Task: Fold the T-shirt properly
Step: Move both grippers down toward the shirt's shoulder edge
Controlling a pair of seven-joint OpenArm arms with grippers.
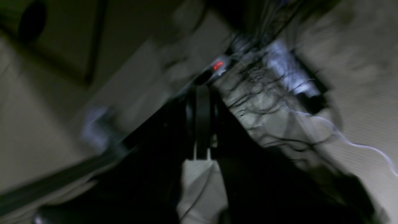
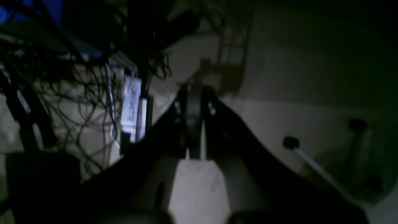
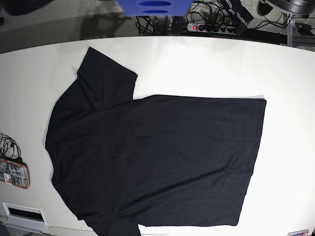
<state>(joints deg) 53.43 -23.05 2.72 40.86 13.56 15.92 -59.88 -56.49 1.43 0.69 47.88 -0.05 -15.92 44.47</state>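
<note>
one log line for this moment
T-shirt: spread flat on table, unfolded | left gripper: jaws shut, empty | right gripper: jaws shut, empty

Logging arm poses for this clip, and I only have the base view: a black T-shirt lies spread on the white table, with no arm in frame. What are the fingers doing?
Observer: The left gripper has its fingers shut, with no cloth between them.
Operator: And the right one?
Observer: The right gripper is shut too, and it looks empty.
Operator: Is either one aimed at the shirt?
Observer: No. Both wrist views look past the fingers at floor and tangled cables, not at the T-shirt or the table. The left wrist view is blurred.
</note>
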